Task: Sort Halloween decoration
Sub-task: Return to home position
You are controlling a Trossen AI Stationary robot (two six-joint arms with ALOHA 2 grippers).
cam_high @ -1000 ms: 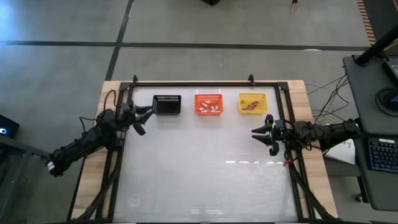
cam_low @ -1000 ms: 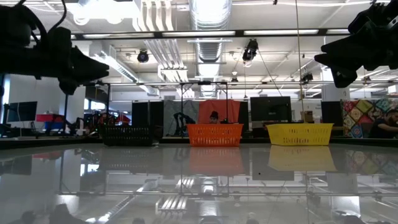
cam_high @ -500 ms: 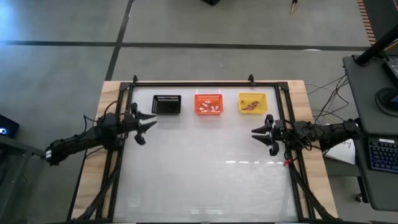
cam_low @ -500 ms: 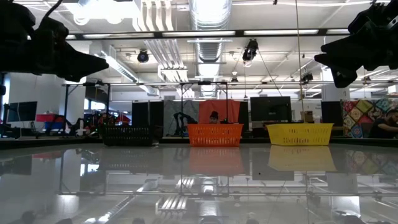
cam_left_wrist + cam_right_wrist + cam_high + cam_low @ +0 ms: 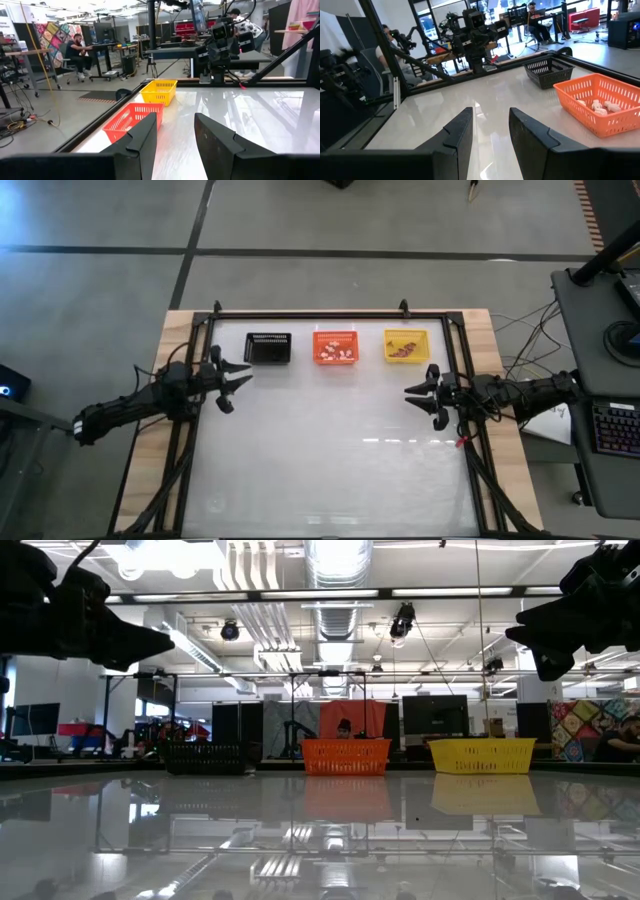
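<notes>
Baskets stand in a row along the back of the tabletop (image 5: pixel 330 455), w/ gaps btwn them: black basket (image 5: pixel 268 336) on the left, orange basket (image 5: pixel 336 333) in the middle, yellow basket (image 5: pixel 406 332) on the right. Decor is all in the baskets. White bits (image 5: pixel 342 354) lie in the orange basket and brownish pieces (image 5: pixel 403 352) in the yellow one. What the black one holds can't be told against its dark mesh.

Left gripper (image 5: pixel 234 382) hangs over the tabletop's left edge, near the black basket and a bit in front of it, pointing inward across the tabletop. Left wrist view shows its fingers (image 5: pixel 143 145) parted to a medium gap, empty.

Right gripper (image 5: pixel 420 395) hangs over the right edge, in front of the yellow basket and a bit to its right, pointing inward toward the left arm. Its fingers (image 5: pixel 458 142) are also parted to a medium gap, empty.

Low view has both grippers up in the top corners, well clear of the glossy surface. Room behind: a person (image 5: pixel 76 47) sits at a desk.
</notes>
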